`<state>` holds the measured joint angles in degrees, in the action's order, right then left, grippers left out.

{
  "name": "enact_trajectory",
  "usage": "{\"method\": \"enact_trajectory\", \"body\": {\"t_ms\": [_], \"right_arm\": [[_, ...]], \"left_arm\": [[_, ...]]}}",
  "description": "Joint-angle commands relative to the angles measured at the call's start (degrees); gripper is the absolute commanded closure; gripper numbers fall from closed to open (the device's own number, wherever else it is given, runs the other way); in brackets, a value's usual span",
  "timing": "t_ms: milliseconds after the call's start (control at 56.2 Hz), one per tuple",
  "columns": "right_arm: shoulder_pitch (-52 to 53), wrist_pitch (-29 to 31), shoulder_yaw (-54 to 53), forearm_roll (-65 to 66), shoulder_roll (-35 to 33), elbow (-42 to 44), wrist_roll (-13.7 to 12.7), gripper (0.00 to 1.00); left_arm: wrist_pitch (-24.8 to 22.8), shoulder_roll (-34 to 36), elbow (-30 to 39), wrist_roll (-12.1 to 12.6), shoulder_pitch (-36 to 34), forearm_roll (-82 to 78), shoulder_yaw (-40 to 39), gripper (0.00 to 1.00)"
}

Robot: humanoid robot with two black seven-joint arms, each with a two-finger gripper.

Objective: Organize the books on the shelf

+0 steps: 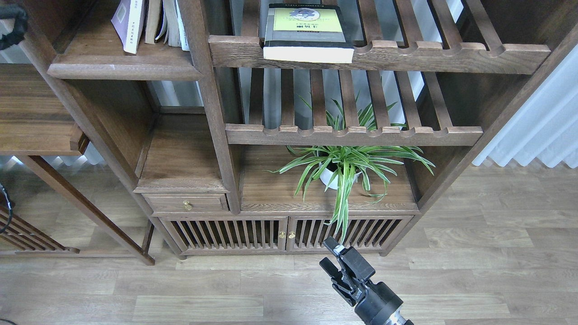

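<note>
A pale lavender-white book stands leaning at the left of a few upright books on the solid dark-brown shelf at the upper left. I cannot make out a red cover among them. The black-grey book with the yellow-cream panel lies flat on the upper slatted rack, its front edge over the rail. My right gripper is low over the floor in front of the cabinet, open and empty. A dark part of my left arm shows at the upper left edge; its fingers cannot be told apart.
A potted spider plant stands on the cabinet top under the lower slatted rack. A small drawer and slatted cabinet doors are below. A side table stands at the left. Curtains hang at the right.
</note>
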<state>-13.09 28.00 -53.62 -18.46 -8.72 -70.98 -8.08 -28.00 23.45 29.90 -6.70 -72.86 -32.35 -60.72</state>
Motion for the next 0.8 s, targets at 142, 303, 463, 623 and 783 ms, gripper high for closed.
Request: {"method": "enact_trajectory", "body": {"t_ms": [142, 303, 463, 623, 783], "right_arm": [[0.52, 0.00, -0.08, -0.09, 1.07, -0.04, 0.00, 0.01], [0.52, 0.00, 0.01, -0.17, 1.51, -0.04, 0.00, 0.01], [0.61, 0.00, -0.08, -0.35, 1.51, -0.04, 0.00, 0.01], [0.78, 0.00, 0.01, -1.05, 1.51, -0.04, 0.00, 0.01], [0.78, 0.00, -0.08, -2.02, 1.25, -0.04, 0.00, 0.01]], "left_arm": [[0.00, -0.07, 0.51, -2.88, 2.28, -0.08, 0.16, 0.92], [0.00, -0.07, 1.74, -3.05, 3.43, -1.13, 0.16, 0.92], [0.00, 0.01, 3.58, -2.96, 5.00, -2.01, 0.68, 0.90], [0.00, 0.19, 4.11, -2.88, 5.97, -2.45, 0.51, 0.90], [0.00, 0.45, 4.29, -2.96, 6.68, -2.37, 0.25, 0.89]]}}
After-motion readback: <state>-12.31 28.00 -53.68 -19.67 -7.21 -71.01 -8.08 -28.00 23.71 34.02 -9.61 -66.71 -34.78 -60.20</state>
